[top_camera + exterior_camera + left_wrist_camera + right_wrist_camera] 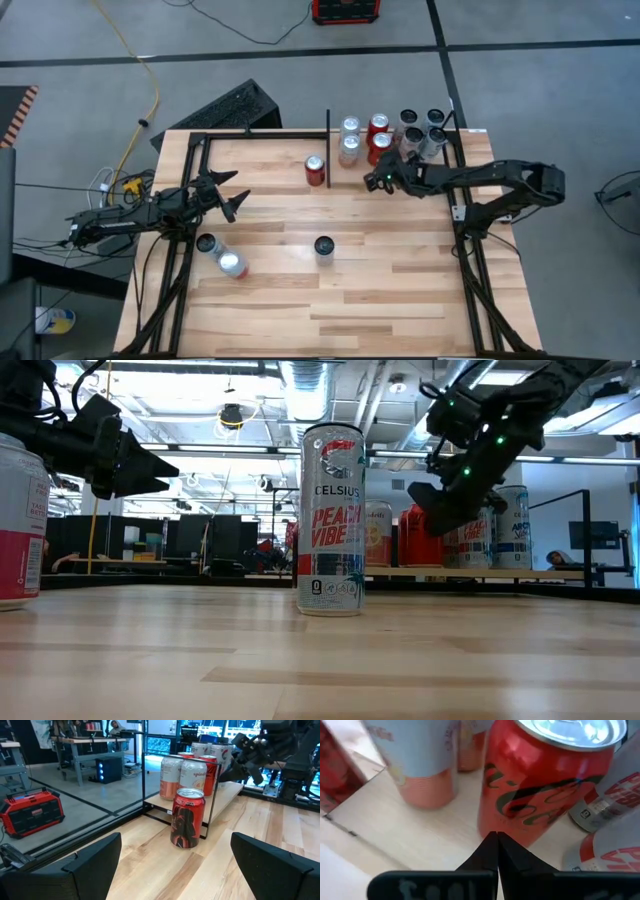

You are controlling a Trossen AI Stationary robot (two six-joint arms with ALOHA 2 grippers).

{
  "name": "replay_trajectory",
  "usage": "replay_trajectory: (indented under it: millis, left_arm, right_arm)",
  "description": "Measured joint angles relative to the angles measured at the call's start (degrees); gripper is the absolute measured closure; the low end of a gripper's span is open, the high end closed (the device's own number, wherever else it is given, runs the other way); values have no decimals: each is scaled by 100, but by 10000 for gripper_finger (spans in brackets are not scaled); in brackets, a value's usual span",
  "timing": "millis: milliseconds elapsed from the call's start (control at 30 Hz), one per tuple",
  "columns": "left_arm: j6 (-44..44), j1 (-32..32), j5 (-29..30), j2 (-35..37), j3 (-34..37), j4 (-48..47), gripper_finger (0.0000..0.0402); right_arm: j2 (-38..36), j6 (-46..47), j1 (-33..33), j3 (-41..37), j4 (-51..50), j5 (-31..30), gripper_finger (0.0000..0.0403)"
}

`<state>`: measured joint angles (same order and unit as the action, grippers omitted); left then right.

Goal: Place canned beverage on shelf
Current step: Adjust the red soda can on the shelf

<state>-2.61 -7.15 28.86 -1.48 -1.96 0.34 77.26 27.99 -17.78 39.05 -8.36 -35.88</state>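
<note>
**Shelf filling up, several cans waiting on the table**

The light wooden shelf with thin black rails (440,160) is sitting at the table's far right, already carrying a cluster of upright cans. The right gripper (378,180) is hovering just beside a red can with black script (545,780) there, fingers pinched together on nothing. Over at the left edge, the left gripper (236,200) is waiting, spread wide and empty. Apparently left to shelve: a dark red can (187,817) beside the divider, a tall white Celsius can (331,520) mid-table, and two cans near left (222,255).
</note>
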Motion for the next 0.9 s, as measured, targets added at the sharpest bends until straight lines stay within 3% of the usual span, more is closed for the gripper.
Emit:
replay_trajectory:
  millis: [900]
  left_arm:
    - [0, 0, 0, 0, 1, 0, 40]
  right_arm:
    - [-7, -149, -264, 2, 306, -43, 378]
